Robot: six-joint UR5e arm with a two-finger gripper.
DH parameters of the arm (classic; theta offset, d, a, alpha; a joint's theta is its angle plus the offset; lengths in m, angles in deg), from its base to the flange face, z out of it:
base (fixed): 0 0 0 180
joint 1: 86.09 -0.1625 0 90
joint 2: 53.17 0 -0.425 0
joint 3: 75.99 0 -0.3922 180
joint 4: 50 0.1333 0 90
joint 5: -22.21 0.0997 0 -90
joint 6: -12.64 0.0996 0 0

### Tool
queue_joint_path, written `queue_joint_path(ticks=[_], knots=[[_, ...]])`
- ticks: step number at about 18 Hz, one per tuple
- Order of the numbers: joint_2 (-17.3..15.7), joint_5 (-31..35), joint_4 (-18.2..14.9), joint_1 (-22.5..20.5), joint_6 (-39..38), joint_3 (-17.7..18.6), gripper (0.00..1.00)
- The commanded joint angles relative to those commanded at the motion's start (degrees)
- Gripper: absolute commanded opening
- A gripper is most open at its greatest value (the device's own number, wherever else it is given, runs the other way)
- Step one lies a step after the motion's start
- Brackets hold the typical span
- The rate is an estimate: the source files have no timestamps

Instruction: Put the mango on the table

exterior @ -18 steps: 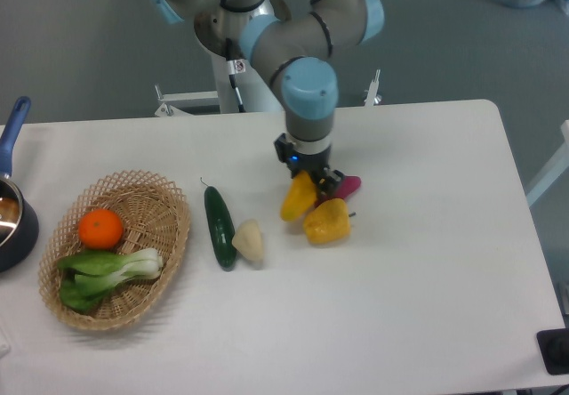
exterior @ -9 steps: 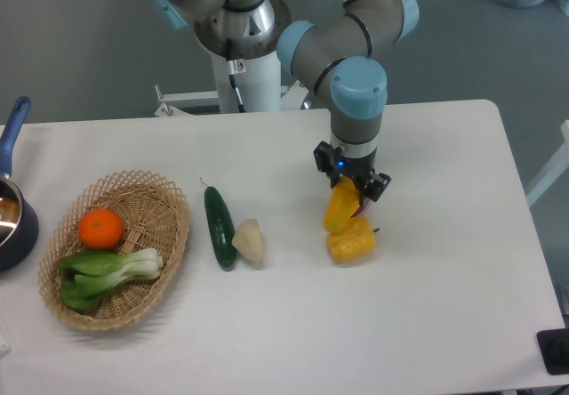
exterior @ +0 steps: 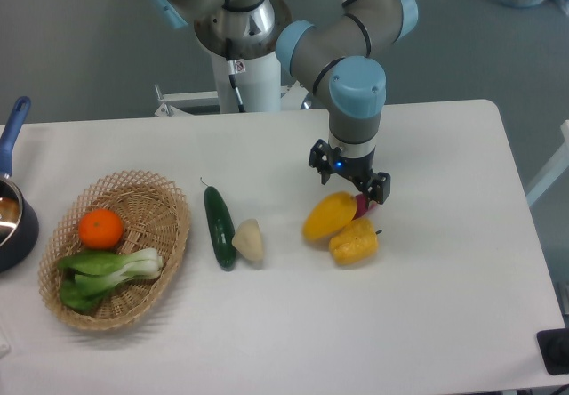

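Two spread fingers of the gripper (exterior: 348,174) hang above the mango (exterior: 328,215) on the table (exterior: 444,288), gripping nothing.

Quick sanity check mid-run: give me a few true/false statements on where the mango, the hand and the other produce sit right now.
1. The mango lies on the table. True.
2. The hand is clamped on the mango. False: it sits above the mango, and the mango rests on the tabletop, apparently released.
3. The yellow pepper is in the basket. False: it lies on the table right beside the mango.
4. The orange sits in the basket with the bok choy. True.
5. The cucumber lies right of the mango. False: it lies to the left, next to a pale vegetable.
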State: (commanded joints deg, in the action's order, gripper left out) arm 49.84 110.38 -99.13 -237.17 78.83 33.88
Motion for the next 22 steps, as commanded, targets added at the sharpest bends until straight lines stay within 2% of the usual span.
queue_joint_path(ticks=[2,7,12,18,22], knots=[[0.17,-2.64,-0.09,-0.79,-0.45,-2.11,1.00],[0.09,-4.41,0.00,-4.74,-0.18,-5.19,1.00],[1.31,-4.58,-0.35,-5.45,0.34,-10.20,1.00],[1.41,-3.88,-1.05,-5.19,4.82,-9.94,1.00],[1.23,-1.96,-4.74,-5.19,8.50,-10.29,1.00]])
